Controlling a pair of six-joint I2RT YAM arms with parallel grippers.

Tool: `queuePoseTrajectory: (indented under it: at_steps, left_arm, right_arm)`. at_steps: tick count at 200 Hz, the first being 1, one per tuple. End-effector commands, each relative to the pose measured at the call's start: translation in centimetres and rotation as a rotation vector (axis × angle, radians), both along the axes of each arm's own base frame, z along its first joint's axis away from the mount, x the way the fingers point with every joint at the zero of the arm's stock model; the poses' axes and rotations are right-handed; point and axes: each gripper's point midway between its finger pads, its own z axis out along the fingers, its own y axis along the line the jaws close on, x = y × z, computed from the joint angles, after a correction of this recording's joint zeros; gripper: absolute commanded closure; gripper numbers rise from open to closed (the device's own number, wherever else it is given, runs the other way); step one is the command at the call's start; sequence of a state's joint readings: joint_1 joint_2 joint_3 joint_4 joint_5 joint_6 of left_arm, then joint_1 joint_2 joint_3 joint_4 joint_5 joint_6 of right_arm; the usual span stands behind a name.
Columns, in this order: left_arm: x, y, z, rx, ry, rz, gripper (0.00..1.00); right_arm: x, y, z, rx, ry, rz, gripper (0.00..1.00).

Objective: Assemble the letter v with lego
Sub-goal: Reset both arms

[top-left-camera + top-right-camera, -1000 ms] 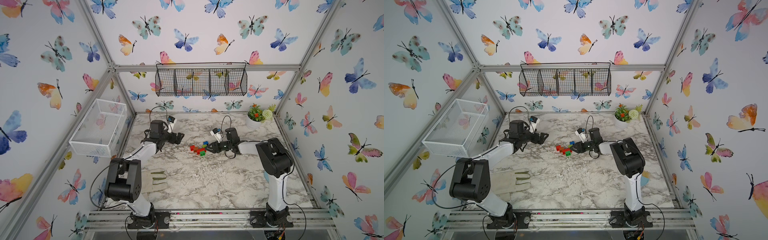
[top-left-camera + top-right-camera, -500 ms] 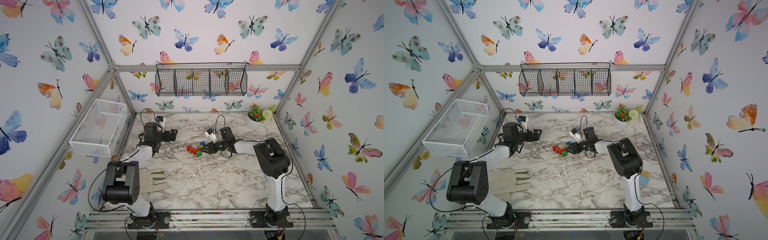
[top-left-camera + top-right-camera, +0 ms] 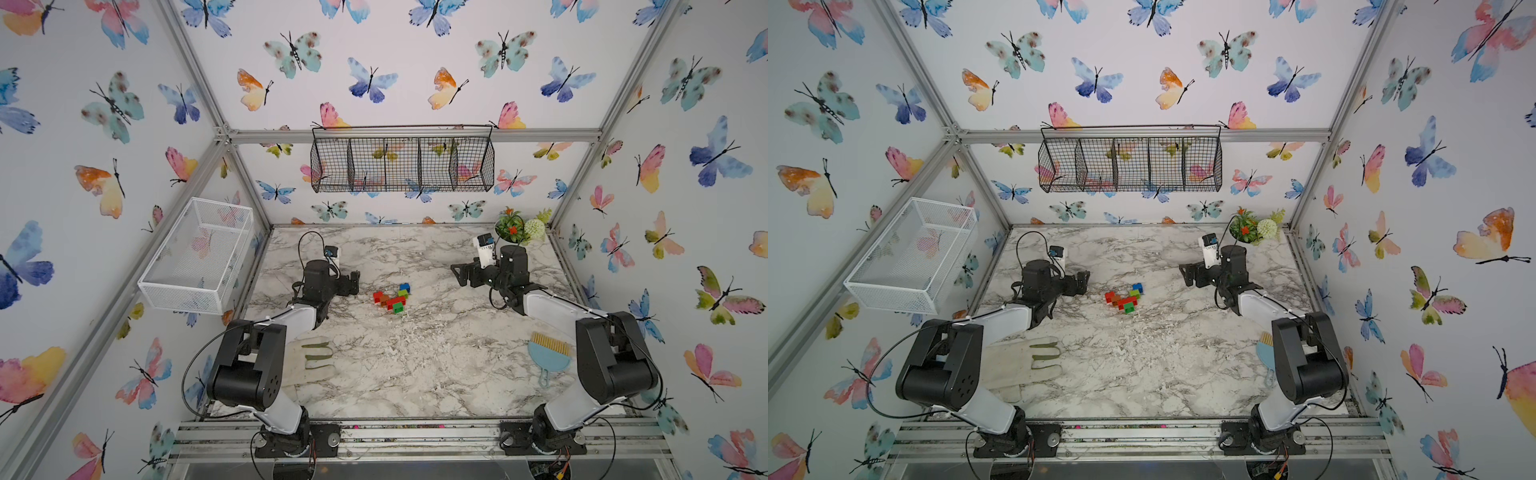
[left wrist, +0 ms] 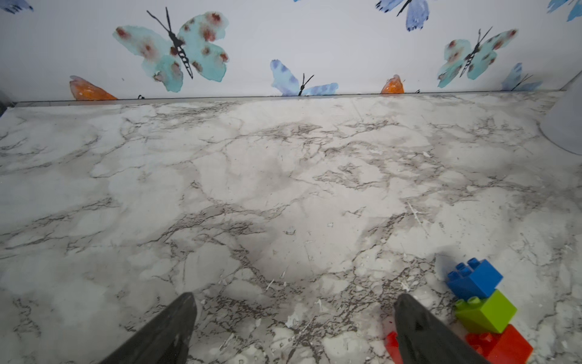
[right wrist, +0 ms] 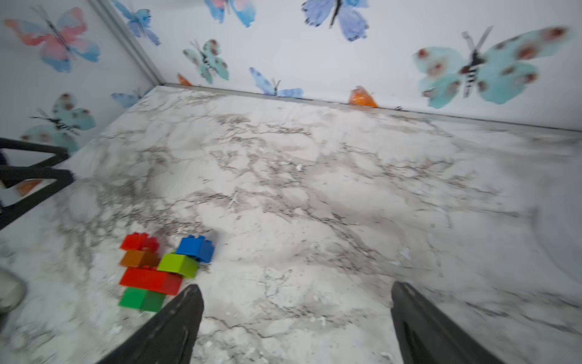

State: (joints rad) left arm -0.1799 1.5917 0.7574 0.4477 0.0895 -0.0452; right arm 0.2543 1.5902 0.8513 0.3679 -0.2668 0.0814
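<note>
The letter v (image 3: 392,297) (image 3: 1124,298) lies flat on the marble table, a cluster of joined lego. In the right wrist view one arm is a square red brick (image 5: 138,242) and an orange brick (image 5: 138,258). The other arm is a blue brick (image 5: 195,247) and a lime brick (image 5: 178,264). Both meet a long red brick (image 5: 148,280) with a dark green brick (image 5: 141,299) at the point. My left gripper (image 3: 355,282) (image 4: 295,299) stands open just left of the cluster, empty. My right gripper (image 3: 456,275) (image 5: 295,290) is open and empty, well to its right.
A white glove (image 3: 309,359) lies by the left arm's base. A blue hand brush (image 3: 546,357) lies at the front right. A flower pot (image 3: 517,228) stands in the back right corner. A white mesh basket (image 3: 199,257) hangs on the left wall, a black wire basket (image 3: 401,164) on the back wall.
My right gripper has opened, let go of the bricks and pulled back to the right. The left gripper has drawn back a little to the left. The cluster stays on the table.
</note>
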Motion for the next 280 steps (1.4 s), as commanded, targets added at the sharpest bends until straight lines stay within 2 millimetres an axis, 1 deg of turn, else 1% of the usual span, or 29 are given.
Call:
queuePoseTrajectory:
  at_steps: [1, 21, 35, 39, 45, 46, 56, 69, 82, 93, 111, 120, 134, 147, 160, 164, 167, 182, 189, 198, 209, 215, 226, 229, 238, 245, 252, 262, 280]
  left_arm:
    - [1.4, 1.1, 2.8, 0.044, -0.141, 0.042, 0.02]
    - [1.7, 2.1, 2.4, 0.092, -0.13, 0.049, 0.02]
    - [0.9, 2.9, 1.4, 0.142, -0.128, 0.071, 0.02]
    - [0.6, 3.3, 1.2, 0.141, -0.141, 0.084, 0.02]
    - [-0.1, 3.6, 1.0, 0.113, -0.17, 0.082, 0.02]
    - [-0.3, 3.5, 0.9, 0.108, -0.174, 0.078, 0.02]
    - [-1.3, 4.1, 0.1, 0.058, -0.201, 0.081, 0.02]
    - [-2.0, 4.4, 0.8, 0.033, -0.276, 0.09, 0.02]
    - [-1.4, 4.3, 0.4, 0.038, -0.229, 0.08, 0.02]
    - [-0.7, 4.2, -0.6, 0.053, -0.165, 0.071, 0.02]
    - [0.5, 4.1, -1.5, 0.061, -0.112, 0.064, 0.02]
    - [0.5, 4.3, -1.2, 0.059, -0.119, 0.067, 0.02]
    - [-0.3, 4.9, -0.3, 0.051, -0.166, 0.099, 0.02]
    - [-1.8, 5.7, 0.4, 0.021, -0.218, 0.134, 0.02]
    - [-3.2, 6.5, 1.3, -0.009, -0.265, 0.168, 0.02]
    - [-3.5, 6.6, 2.1, -0.015, -0.305, 0.174, 0.02]
    - [-3.8, 6.7, 2.3, -0.019, -0.316, 0.18, 0.02]
    - [-4.1, 7.2, 3.0, -0.027, -0.336, 0.207, 0.02]
    - [-4.0, 7.2, 3.8, -0.031, -0.348, 0.206, 0.02]
    - [-3.9, 7.4, 4.1, -0.032, -0.324, 0.215, 0.02]
    - [-3.7, 7.8, 4.3, -0.027, -0.308, 0.224, 0.02]
    - [-3.7, 8.1, 4.4, -0.034, -0.315, 0.225, 0.02]
    - [-3.9, 8.3, 4.5, -0.058, -0.325, 0.213, 0.02]
    - [-4.0, 8.3, 4.7, -0.069, -0.335, 0.209, 0.02]
    - [-4.4, 8.2, 5.2, -0.076, -0.347, 0.19, 0.02]
    - [-4.8, 8.1, 5.0, -0.037, -0.32, 0.175, 0.02]
    - [-5.0, 8.7, 4.5, -0.01, -0.283, 0.202, 0.02]
    - [-5.6, 9.6, 4.1, 0.017, -0.268, 0.239, 0.02]
    - [-6.6, 9.6, 4.4, 0.016, -0.299, 0.232, 0.02]
  right_arm:
    - [1.5, -5.6, 1.4, -0.126, -0.162, -0.256, 0.02]
    - [1.7, -9.2, -0.5, -0.212, -0.176, -0.392, 0.02]
    - [1.6, -10.7, -2.1, -0.216, -0.171, -0.432, 0.02]
    - [1.9, -11.1, -1.7, -0.202, -0.189, -0.447, 0.02]
    - [2.0, -11.5, -1.9, -0.204, -0.155, -0.458, 0.02]
    - [1.9, -11.5, -2.3, -0.21, -0.134, -0.455, 0.02]
    - [1.9, -12.3, -1.7, -0.178, -0.166, -0.465, 0.02]
    - [1.6, -13.7, -1.4, -0.145, -0.185, -0.482, 0.02]
    - [1.5, -15.1, -1.0, -0.131, -0.198, -0.508, 0.02]
    - [1.3, -15.8, -0.7, -0.132, -0.224, -0.515, 0.02]
    - [0.8, -15.9, -0.5, -0.141, -0.238, -0.51, 0.02]
    - [0.5, -15.8, -0.4, -0.145, -0.246, -0.499, 0.02]
    - [0.1, -15.7, -0.7, -0.156, -0.226, -0.488, 0.02]
    - [-0.2, -15.7, -1.0, -0.162, -0.199, -0.483, 0.02]
    - [-0.6, -15.2, -1.1, -0.154, -0.185, -0.453, 0.02]
    - [-0.8, -15.1, -1.0, -0.151, -0.188, -0.449, 0.02]
    - [-1.0, -15.0, -1.0, -0.15, -0.192, -0.445, 0.02]
    - [-1.5, -14.9, -0.8, -0.136, -0.203, -0.446, 0.02]
    - [-1.6, -15.0, -0.9, -0.131, -0.199, -0.454, 0.02]
    - [-1.7, -14.8, -1.0, -0.128, -0.192, -0.441, 0.02]
    - [-2.1, -14.8, -1.8, -0.129, -0.16, -0.442, 0.02]
    - [-2.5, -15.0, -2.9, -0.125, -0.133, -0.457, 0.02]
    - [-3.6, -15.1, -4.6, -0.109, -0.147, -0.462, 0.02]
    - [-3.8, -15.1, -4.2, -0.1, -0.191, -0.462, 0.02]
    - [-4.6, -14.3, -4.1, -0.098, -0.247, -0.412, 0.02]
    - [-4.6, -14.5, -4.4, -0.1, -0.24, -0.427, 0.02]
    - [-4.6, -14.6, -5.0, -0.105, -0.223, -0.427, 0.02]
    - [-4.6, -14.4, -4.8, -0.097, -0.244, -0.421, 0.02]
    - [-5.2, -14.4, -5.1, -0.102, -0.245, -0.418, 0.02]
